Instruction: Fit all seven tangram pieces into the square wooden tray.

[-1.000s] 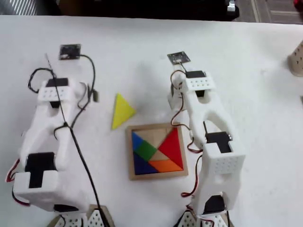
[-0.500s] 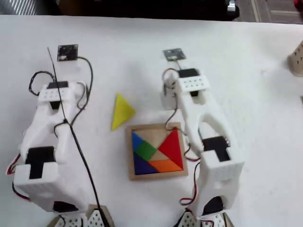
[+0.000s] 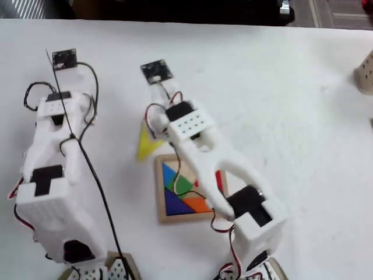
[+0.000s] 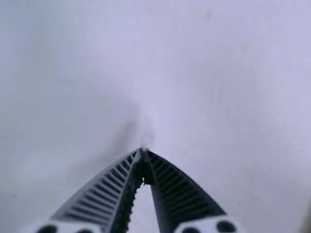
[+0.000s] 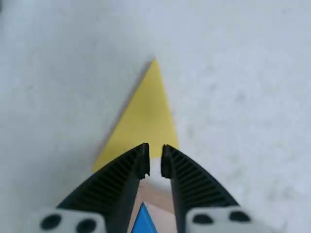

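Observation:
The square wooden tray (image 3: 158, 195) lies at the table's middle front with blue (image 3: 169, 174), green (image 3: 182, 185), dark blue, orange (image 3: 198, 204) and red pieces in it. My right arm (image 3: 204, 151) crosses over it and hides part of the red one. A yellow triangle (image 3: 145, 146) lies flat on the table just beyond the tray's far left corner. My right gripper (image 5: 153, 160) hangs over the near edge of that yellow triangle (image 5: 146, 116), open by a narrow gap, nothing between its fingers. My left gripper (image 4: 143, 153) is shut and empty over bare table at the left.
A pale wooden object (image 3: 366, 73) stands at the right edge of the white table (image 3: 280, 105). A black cable (image 3: 93, 175) runs along my left arm (image 3: 52, 134). Bare table lies beyond both arms and to the right of the tray.
My right arm has swung left from beside the tray, across it, to the yellow triangle. My left arm has shifted slightly left and farther away.

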You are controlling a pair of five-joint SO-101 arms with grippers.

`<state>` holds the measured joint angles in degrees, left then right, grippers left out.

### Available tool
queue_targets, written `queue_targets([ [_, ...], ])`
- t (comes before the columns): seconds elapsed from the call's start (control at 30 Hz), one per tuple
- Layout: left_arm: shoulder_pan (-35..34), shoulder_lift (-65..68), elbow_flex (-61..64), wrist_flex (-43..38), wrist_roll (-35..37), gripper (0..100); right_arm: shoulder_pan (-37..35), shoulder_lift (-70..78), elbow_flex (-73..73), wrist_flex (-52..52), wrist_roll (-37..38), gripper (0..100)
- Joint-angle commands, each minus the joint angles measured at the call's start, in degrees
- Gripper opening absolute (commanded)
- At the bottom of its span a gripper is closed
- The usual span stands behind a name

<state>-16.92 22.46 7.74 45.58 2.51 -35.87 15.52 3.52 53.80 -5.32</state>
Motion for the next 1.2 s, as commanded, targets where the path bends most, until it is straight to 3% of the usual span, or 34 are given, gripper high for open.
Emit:
queue_targets([
  [0.0, -0.7, 0.0, -4.4, 1.4, 0.7, 2, -1.7, 1.8, -0.7, -6.4, -0.5, 15.6],
  [0.13, -0.6, 0.1, -4.4, 1.3, 0.7, 2, -3.9, 5.4, -0.7, -10.3, -1.5, 21.3],
  [0.3, -0.5, 0.2, -4.4, 1.3, 0.6, 2, -4.0, 6.3, -0.8, -10.0, -9.2, 21.5],
  [0.43, -0.5, 0.3, -4.4, 1.3, 0.6, 2, -3.3, 6.5, -0.7, -8.7, -10.4, 21.9],
  [0.6, -0.5, 0.3, -4.3, 1.3, 0.6, 2, -3.6, 6.6, -0.7, -7.4, -10.4, 32.5],
  [0.7, -0.5, 0.3, -4.2, 1.4, 0.6, 2, -3.3, 7.7, -1.2, -7.4, -10.4, 32.9],
  [1.17, -0.4, 0.3, -4.2, 1.4, 0.6, 2, -3.1, 23.5, -27.5, 12.1, -14.3, 31.7],
])
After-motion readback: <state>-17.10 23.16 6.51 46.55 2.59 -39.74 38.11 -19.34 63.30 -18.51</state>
